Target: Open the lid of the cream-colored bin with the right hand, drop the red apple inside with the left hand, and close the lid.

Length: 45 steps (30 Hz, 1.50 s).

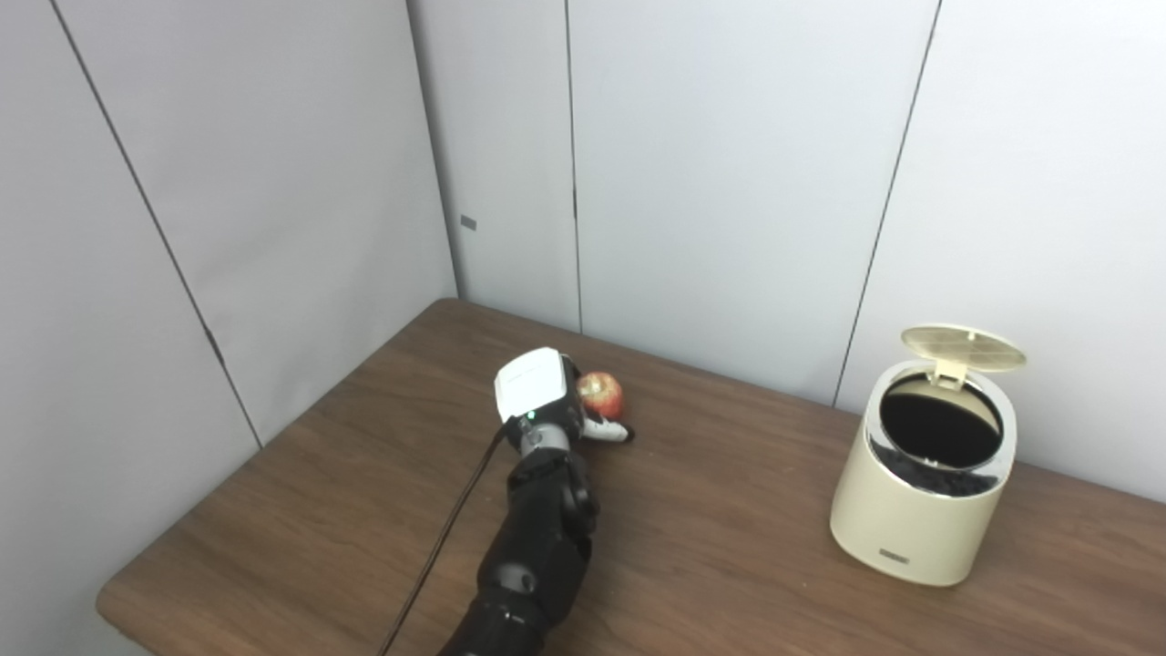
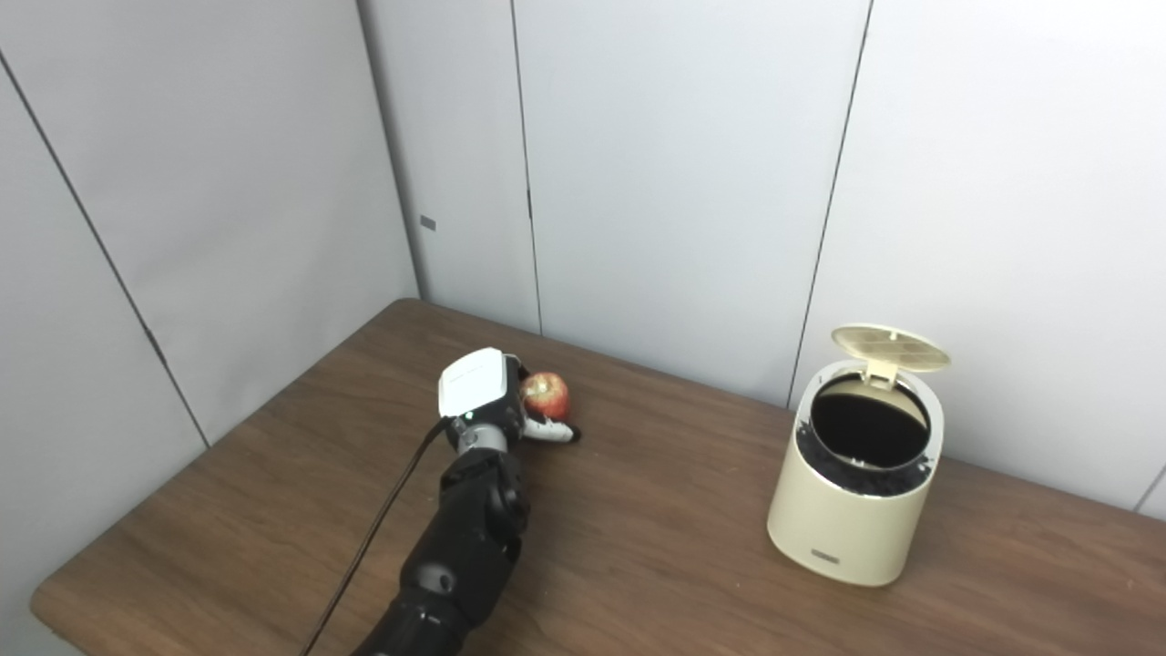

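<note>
The red apple (image 1: 600, 394) sits at the middle-left of the brown table (image 1: 729, 510), right against my left hand (image 1: 547, 396). The hand's white back faces the camera and hides its fingers. Its thumb (image 1: 608, 431) lies along the near side of the apple, pointing right. I cannot see whether the hand is closed on the apple. The cream-colored bin (image 1: 915, 506) stands at the right of the table with its round lid (image 1: 963, 348) tipped up at the back, showing a dark inside. My right hand is out of view.
Grey wall panels close off the table's far and left sides. A black cable (image 1: 446, 528) runs along my left forearm. Bare tabletop lies between the apple and the bin.
</note>
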Motion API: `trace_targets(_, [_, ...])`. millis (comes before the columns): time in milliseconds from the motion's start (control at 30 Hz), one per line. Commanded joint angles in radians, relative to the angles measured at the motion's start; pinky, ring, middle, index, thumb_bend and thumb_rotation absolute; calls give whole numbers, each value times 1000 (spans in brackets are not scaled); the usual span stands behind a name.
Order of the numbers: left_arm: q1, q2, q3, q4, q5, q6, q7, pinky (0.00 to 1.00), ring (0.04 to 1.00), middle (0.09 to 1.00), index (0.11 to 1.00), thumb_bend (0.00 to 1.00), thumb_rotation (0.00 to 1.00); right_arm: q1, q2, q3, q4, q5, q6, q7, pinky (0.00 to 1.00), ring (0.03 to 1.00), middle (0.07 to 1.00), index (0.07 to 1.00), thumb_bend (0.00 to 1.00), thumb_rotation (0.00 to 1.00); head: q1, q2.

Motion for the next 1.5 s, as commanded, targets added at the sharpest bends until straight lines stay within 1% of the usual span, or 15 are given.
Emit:
trace_targets(0, [-18,17,-31,-4,35,0,15,234,358,493,622,524,0,51,23,1,19,-9,-40,-6,496,681,729,704,808,930,-2,2])
trace_targets(100, [-11,29,-50,-3,42,0,8,261,369,464,573,495,0,50,28,1,18,4,-39,0,499,683,730,704,810,919,-6,-1])
trace_targets(400, [16,56,-71,-59,26,0,-11,238,357,448,529,496,0,51,50,7,4,-2,-41,4,505,686,735,705,789,899,-57,-7])
trace_targets(500, [75,52,-85,-213,-69,-23,6,213,352,443,524,497,0,55,65,7,-16,-9,-27,4,509,689,737,707,769,894,-87,0])
trace_targets(633, [182,6,-99,-447,-180,-87,56,172,355,430,515,498,0,58,81,8,-38,-11,-8,8,548,717,757,724,695,879,-144,6])
trace_targets(667, [205,-2,-104,-486,-200,-103,68,136,256,450,497,511,0,59,86,10,-44,-18,-7,8,562,726,764,731,666,878,-160,4])
trace_targets(733, [239,-15,-116,-545,-220,-118,79,99,167,467,482,522,0,63,94,12,-59,-40,2,5,580,740,772,743,604,876,-178,6])
trace_targets(833, [295,-32,-137,-642,-254,-161,88,143,214,406,492,518,0,71,116,12,-95,-87,38,-6,630,775,792,768,430,905,-229,10])
trace_targets(867, [308,-33,-139,-663,-273,-178,88,192,296,433,496,510,0,74,127,12,-109,-92,56,-7,640,779,794,768,376,866,-248,12])
trace_targets(933, [331,-38,-144,-699,-305,-213,94,266,387,475,487,505,0,76,146,14,-129,-117,73,-14,640,772,791,763,277,786,-273,11])
trace_targets(1033, [366,-34,-172,-721,-312,-294,124,306,425,491,473,504,0,81,169,21,-162,-164,107,-17,652,775,791,766,179,677,-305,11])
trace_targets(1133, [393,-18,-200,-718,-311,-394,166,322,433,488,479,504,0,83,190,33,-184,-187,125,-17,685,786,793,768,120,437,-345,13])
trace_targets(1200, [404,-21,-211,-722,-306,-420,172,309,420,480,494,504,0,82,200,38,-187,-194,121,-19,696,788,791,764,109,238,-361,14])
trace_targets(1267, [408,-27,-219,-725,-305,-435,168,287,403,475,512,502,0,82,212,40,-190,-203,124,-22,702,788,790,763,112,134,-375,14])
trace_targets(1467, [389,-32,-230,-709,-352,-518,166,280,398,471,507,502,0,82,244,57,-189,-224,143,-35,730,802,798,773,136,50,-435,14])
